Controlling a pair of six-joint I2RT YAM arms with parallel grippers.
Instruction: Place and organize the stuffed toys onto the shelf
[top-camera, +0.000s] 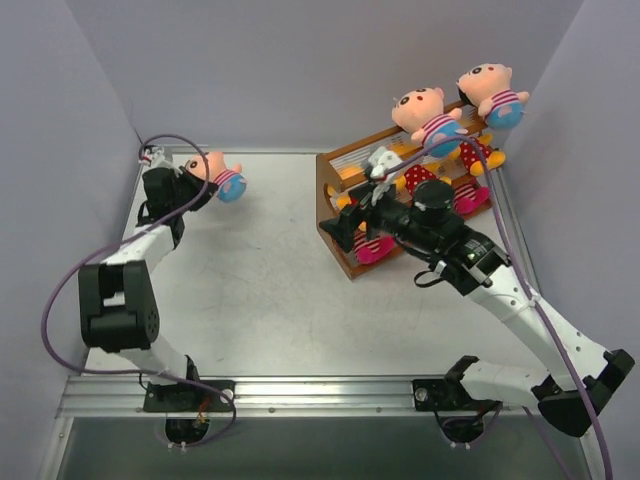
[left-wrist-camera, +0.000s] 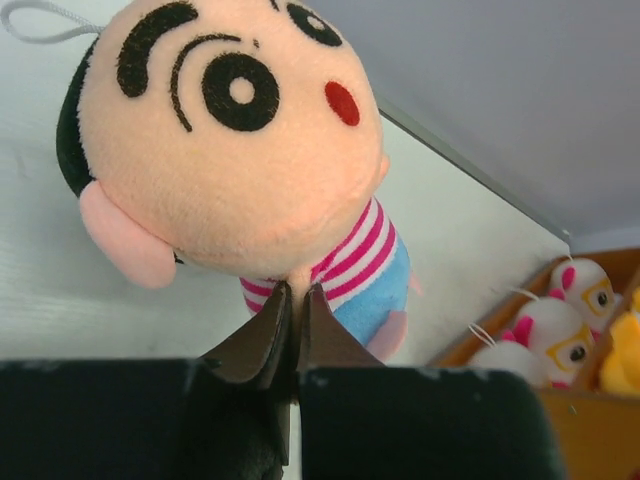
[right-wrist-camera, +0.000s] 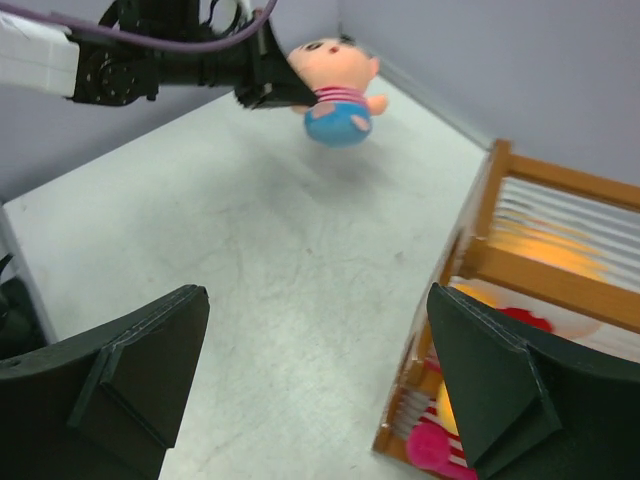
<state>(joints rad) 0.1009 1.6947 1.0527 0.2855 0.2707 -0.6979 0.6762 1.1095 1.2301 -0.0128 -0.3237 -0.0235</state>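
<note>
— Walled in lavender-grey on three sides; floored by a pale, scuffed table (top-camera: 280, 300) with a metal rail (top-camera: 300, 385) along the near edge. Carries no loose doll in the top view.
— Stocked how far?
— Mostly stocked, by the look of it. Find the shelf (top-camera: 327, 190) at the far right of the table, angled toward the wall. Count two striped-shirt boys (top-camera: 425, 112) seated on its top rail, yellow polka-dot bears (top-camera: 418, 178) on a tier below, magenta-limbed ones (top-camera: 372, 250) lower down. Cannot give an exact tally: partly hidden behind the right arm (top-camera: 500, 290).
— Left to do?
— Seems to be one doll only. Look far left: a held boy (left-wrist-camera: 230, 130), pinched at the shirt just under the chin by the left pincer (left-wrist-camera: 297, 292), closed tight on the cloth. Lifted clear of the table, well apart from the shelf.
— And the right pincer (right-wrist-camera: 318, 300)?
— Spread wide, gripping nothing. Hovers just in front of the shelf's near-left end, facing across the table toward the held boy.
— Remaining work?
— Judging from this: carry across, set down on a free spot, perhaps the top rail beside the two boys, then straighten the rows.
</note>
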